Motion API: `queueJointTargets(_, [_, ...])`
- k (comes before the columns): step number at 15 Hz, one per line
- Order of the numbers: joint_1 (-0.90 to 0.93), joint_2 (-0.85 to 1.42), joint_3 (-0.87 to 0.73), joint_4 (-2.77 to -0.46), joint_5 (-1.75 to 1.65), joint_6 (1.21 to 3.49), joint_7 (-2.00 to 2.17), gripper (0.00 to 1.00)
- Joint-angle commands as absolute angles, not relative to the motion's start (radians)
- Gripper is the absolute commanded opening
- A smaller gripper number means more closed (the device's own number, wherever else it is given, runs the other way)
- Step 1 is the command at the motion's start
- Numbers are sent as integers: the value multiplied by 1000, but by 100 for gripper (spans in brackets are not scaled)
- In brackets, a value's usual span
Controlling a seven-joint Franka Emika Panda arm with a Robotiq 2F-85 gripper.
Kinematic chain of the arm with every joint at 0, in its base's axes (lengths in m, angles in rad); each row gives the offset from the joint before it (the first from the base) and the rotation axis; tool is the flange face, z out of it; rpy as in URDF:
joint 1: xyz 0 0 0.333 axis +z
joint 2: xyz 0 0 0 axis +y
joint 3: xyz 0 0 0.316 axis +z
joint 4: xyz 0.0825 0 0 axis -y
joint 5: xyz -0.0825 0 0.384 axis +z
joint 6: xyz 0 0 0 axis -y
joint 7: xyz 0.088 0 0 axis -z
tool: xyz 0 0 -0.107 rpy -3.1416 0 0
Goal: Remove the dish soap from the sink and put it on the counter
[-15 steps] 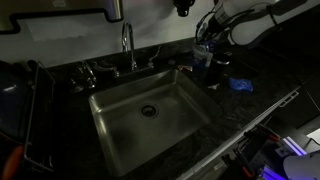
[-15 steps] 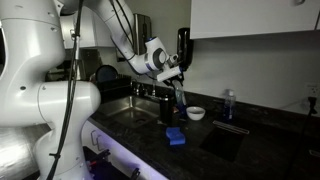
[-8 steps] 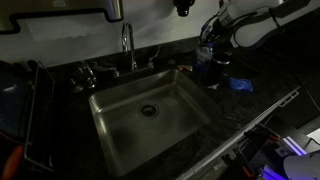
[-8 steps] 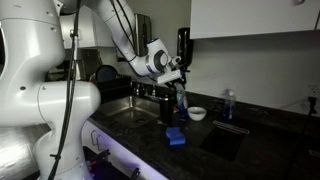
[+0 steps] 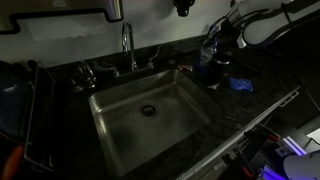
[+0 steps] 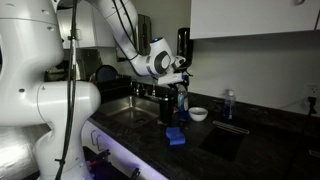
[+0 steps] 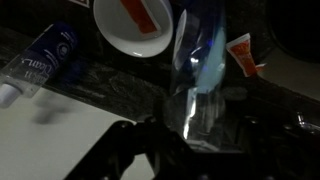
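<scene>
The dish soap bottle [image 7: 200,60] is clear with blue liquid. My gripper [image 7: 195,128] is opening around its upper part, with a dark finger on either side. In both exterior views the bottle [image 5: 205,64] [image 6: 183,100] is upright below the gripper [image 5: 218,48] [image 6: 179,82], at the dark counter [image 5: 240,105] just past the sink's rim [image 5: 205,95]. I cannot tell whether its base touches the counter. The steel sink basin [image 5: 150,115] has nothing in it.
A white bowl [image 6: 198,113] [image 7: 135,25] stands on the counter right beside the bottle. A blue sponge [image 6: 176,136] lies nearer the counter's front edge. A second clear bottle stands beyond the bowl. The faucet [image 5: 128,45] rises behind the sink. A dish rack [image 5: 25,110] sits on the sink's other side.
The gripper has carried the bottle a little farther from the sink, toward the white bowl, and slightly lower over the counter.
</scene>
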State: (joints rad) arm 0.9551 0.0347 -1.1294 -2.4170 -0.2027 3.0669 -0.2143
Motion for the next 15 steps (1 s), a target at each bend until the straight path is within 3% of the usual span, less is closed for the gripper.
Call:
queueJointTargets(1, [721,-43,-905,-2463,-217,3089,-224,93])
queueJointTargets(2, [845,-43,-1022,-2472,-173,3095,-258,99])
queueJointTargets(10, [831,-32,-993,-2438,-176,3052,-247,100])
queueJointTargets(11, [825,-15,-990,-2422,-195,3042,-229,100])
queueJointTargets(12, [631,29,-802,-2396,-192,3026,-224,100])
queueJointTargets(13, [596,48,-771,-2378,-201,3013,-221,100])
queueJointTargets(14, [695,62,-888,-2352,-293,2999,-154,100])
queueJointTargets(15, [666,76,-873,-2335,-347,2990,-121,100])
